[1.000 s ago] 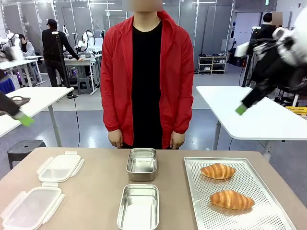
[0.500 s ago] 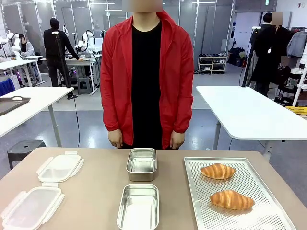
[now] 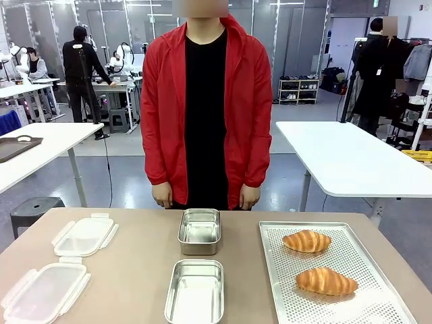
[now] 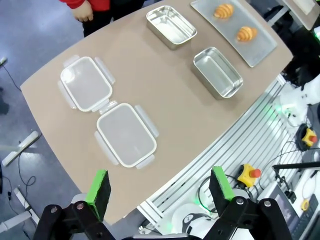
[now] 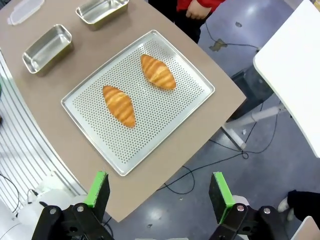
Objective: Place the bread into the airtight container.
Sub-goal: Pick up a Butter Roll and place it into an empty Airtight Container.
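Note:
Two croissants [image 3: 306, 241] [image 3: 326, 281] lie on a perforated metal tray [image 3: 358, 307] at the table's right. Two open metal containers [image 3: 200, 230] [image 3: 196, 291] stand in the middle, one behind the other. My left gripper [image 4: 161, 185] hangs open high above the table, over its near edge, with the containers [image 4: 171, 26] [image 4: 217, 71] far below. My right gripper [image 5: 160, 191] is open too, high off the table's near right corner, with the tray [image 5: 180, 117] and its croissants [image 5: 119, 105] [image 5: 158, 71] ahead of it. Neither gripper holds anything.
Two clear plastic lids [image 3: 84, 235] [image 3: 44, 293] with clip tabs lie at the table's left. A person in a red jacket stands at the far edge, hands [image 3: 162, 196] hanging down. The tabletop between lids, containers and tray is bare.
A second ago both arms showed at the left and right edges of the front view, raised high; they have since swung out of it. The objects on the table have not moved.

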Robot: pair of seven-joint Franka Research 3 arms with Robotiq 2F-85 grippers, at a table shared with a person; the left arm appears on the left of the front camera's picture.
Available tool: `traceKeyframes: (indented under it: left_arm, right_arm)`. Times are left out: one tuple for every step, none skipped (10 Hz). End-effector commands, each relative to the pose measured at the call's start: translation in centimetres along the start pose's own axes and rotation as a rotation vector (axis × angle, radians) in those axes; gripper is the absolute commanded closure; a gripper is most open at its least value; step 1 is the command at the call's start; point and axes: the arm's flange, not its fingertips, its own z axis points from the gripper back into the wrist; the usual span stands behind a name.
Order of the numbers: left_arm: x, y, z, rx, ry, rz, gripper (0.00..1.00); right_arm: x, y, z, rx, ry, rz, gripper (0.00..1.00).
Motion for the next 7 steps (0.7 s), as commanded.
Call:
traceKeyframes:
  left_arm:
    - [-0.1, 0.0, 0.2, 0.003, -0.001, -0.007, 0.0]
    - [-0.1, 0.0, 0.2, 0.003, -0.001, -0.007, 0.0]
    - [-0.1, 0.0, 0.2, 0.003, -0.001, -0.007, 0.0]
    - [-0.1, 0.0, 0.2, 0.003, -0.001, -0.007, 0.0]
    - [-0.1, 0.0, 0.2, 0.003, -0.001, -0.007, 0.0]
    - [-0.1, 0.0, 0.2, 0.003, -0.001, -0.007, 0.0]
    - [-0.1, 0.0, 0.2, 0.003, -0.001, -0.007, 0.0]
  right_arm:
    - [0.2, 0.1, 0.3, -0.001, -0.008, 0.009, 0.0]
    - [0.2, 0.1, 0.3, -0.001, -0.008, 0.009, 0.0]
    - [0.2, 0.1, 0.3, -0.001, -0.008, 0.009, 0.0]
    - [0.2, 0.1, 0.1, -0.003, -0.002, 0.002, 0.0]
    - [1.4, 1.5, -0.4, -0.009, 0.003, 0.139, 0.0]
    - [2.8, 2.8, -1.4, -0.012, 0.044, 0.28, 0.0]
    - [4.4, 4.1, -3.3, -0.025, 0.067, 0.407, 0.0]
